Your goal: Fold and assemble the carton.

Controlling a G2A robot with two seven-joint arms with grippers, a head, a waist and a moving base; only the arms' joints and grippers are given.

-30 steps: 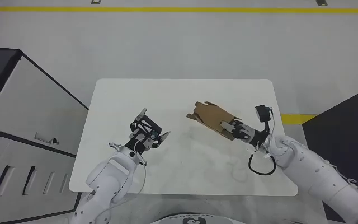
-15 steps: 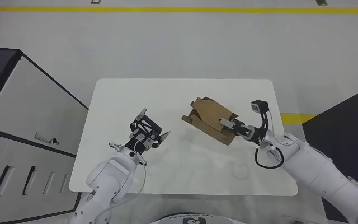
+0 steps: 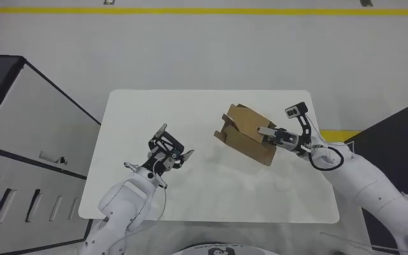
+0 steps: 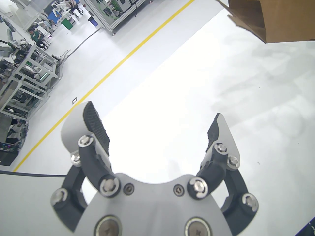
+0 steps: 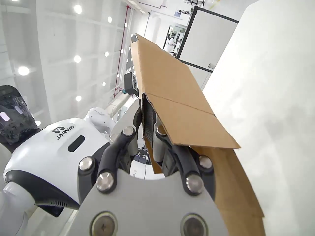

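The brown cardboard carton (image 3: 247, 131) stands partly opened up on the right half of the white table (image 3: 191, 108). My right gripper (image 3: 266, 132) is shut on the carton's right-hand edge; in the right wrist view the fingers (image 5: 157, 146) pinch a cardboard flap of the carton (image 5: 169, 94), which rises at a tilt above the table. My left gripper (image 3: 171, 150) sits open over the left-centre of the table, well apart from the carton. In the left wrist view its pads (image 4: 98, 128) hold nothing, and a corner of the carton (image 4: 270, 6) shows farther off.
A dark cabinet with grey panels (image 3: 25, 127) stands against the table's left side. A yellow line (image 3: 204, 10) runs across the floor beyond the table. Bare table surface lies between the two grippers and along the front edge (image 3: 210, 220).
My right gripper has lifted and turned the carton, which went from lying flat to standing opened into a box shape, a little farther right. The left arm has kept still.
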